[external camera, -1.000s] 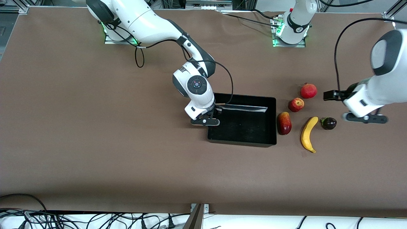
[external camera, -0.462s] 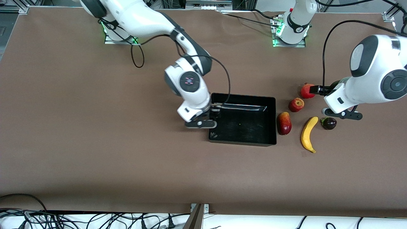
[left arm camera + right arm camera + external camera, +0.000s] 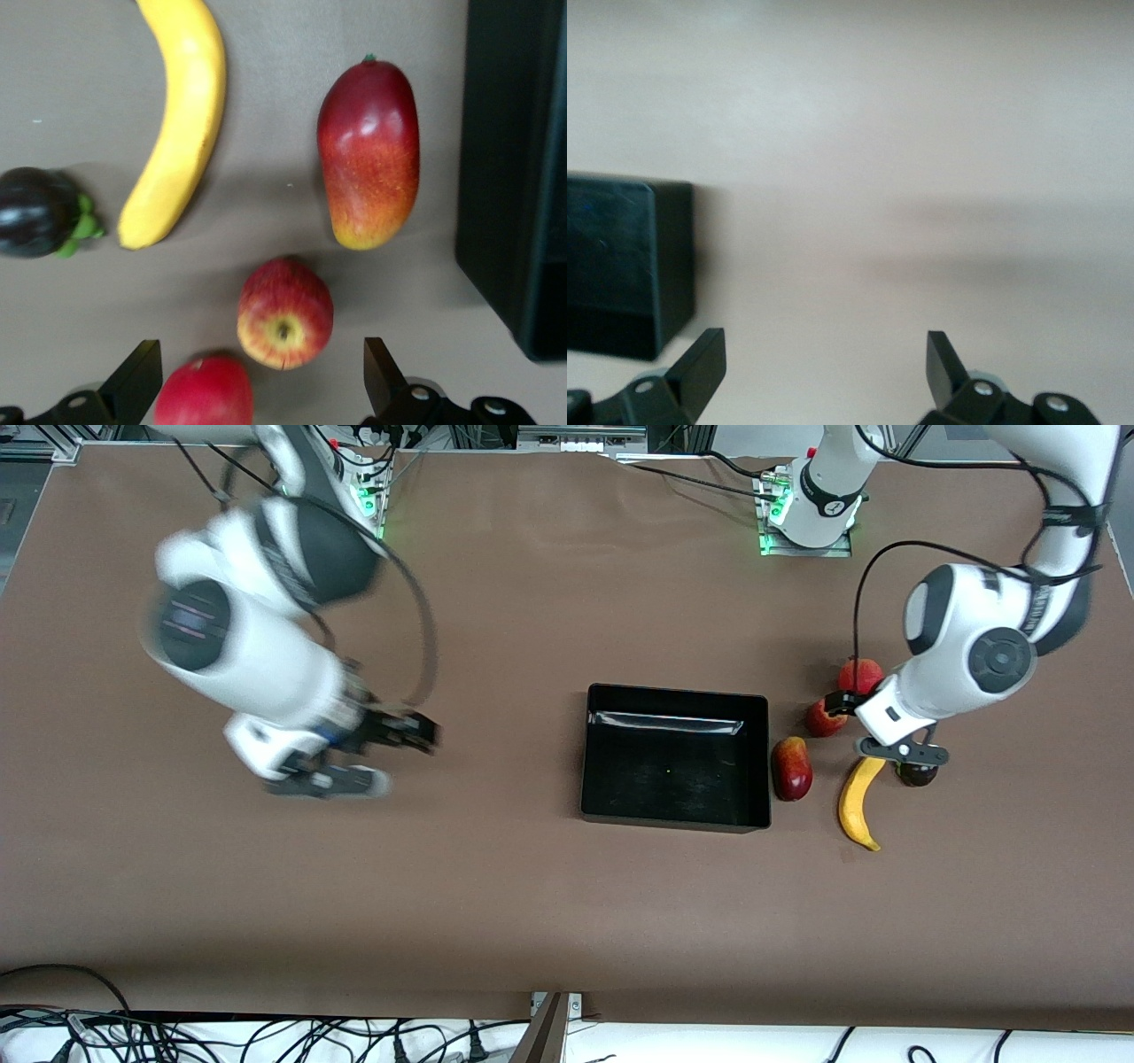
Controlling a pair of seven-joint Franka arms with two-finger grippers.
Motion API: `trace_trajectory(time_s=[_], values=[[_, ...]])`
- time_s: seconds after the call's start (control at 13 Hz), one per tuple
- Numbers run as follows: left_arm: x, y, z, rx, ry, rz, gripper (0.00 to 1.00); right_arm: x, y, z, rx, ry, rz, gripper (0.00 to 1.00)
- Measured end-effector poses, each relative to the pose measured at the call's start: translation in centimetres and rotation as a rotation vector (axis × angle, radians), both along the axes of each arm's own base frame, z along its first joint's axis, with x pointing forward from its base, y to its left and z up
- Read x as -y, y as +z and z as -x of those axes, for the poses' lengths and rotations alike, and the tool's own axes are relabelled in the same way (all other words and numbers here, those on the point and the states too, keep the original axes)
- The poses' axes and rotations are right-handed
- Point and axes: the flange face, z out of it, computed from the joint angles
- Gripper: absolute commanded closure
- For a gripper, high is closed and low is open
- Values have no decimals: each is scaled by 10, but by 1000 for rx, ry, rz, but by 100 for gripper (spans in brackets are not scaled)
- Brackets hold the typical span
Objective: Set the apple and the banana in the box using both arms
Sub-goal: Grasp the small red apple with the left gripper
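Note:
The apple [image 3: 824, 718] lies on the table beside the box [image 3: 673, 819], toward the left arm's end. The banana [image 3: 858, 806] lies nearer the front camera than the apple. My left gripper [image 3: 842, 704] is open and empty, above the apple and a plain red fruit. In the left wrist view, the apple [image 3: 285, 312] sits between the open fingers of my left gripper [image 3: 259, 376], with the banana [image 3: 177, 115] and box wall [image 3: 518, 168] ahead. My right gripper [image 3: 406, 733] is open and empty over bare table toward the right arm's end. It also shows in the right wrist view [image 3: 824, 359], with a box corner [image 3: 620, 266].
A plain red round fruit [image 3: 859, 674] lies just beside the apple. A red-yellow mango-like fruit [image 3: 791, 769] lies near the box's outer wall. A dark eggplant [image 3: 919, 774] lies beside the banana, partly under the left wrist. The box holds nothing.
My right gripper has swung away from the box's edge toward the right arm's end of the table. My left gripper has moved from near the eggplant to over the apple.

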Motion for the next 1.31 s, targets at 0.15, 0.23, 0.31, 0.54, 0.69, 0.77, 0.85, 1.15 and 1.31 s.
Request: trace_trajectory(time_s=[0.15,0.23,0.31,0.54,0.69,0.77,0.85,1.15,1.31], values=[[0,-35,21,45,-3,10,0,59,32,33,-2,17,16,0],[1,-49,29,52,-5,13,0,87,42,54,-4,13,19,0],[1,-62,32,56,-7,17,0,110,48,75,-1,13,32,0],[3,-89,37,35,-12,21,69,138,56,114,22,55,92,0],[3,-92,37,29,-16,21,89,149,53,113,28,69,103,0],[3,-89,36,25,-19,20,92,154,52,110,35,66,103,0],[3,-83,33,15,-19,17,92,156,52,108,42,60,102,0],[29,18,-21,-61,-57,2,89,160,61,95,63,49,99,0],[66,79,-42,-41,-51,1,86,166,66,94,66,39,102,0]])
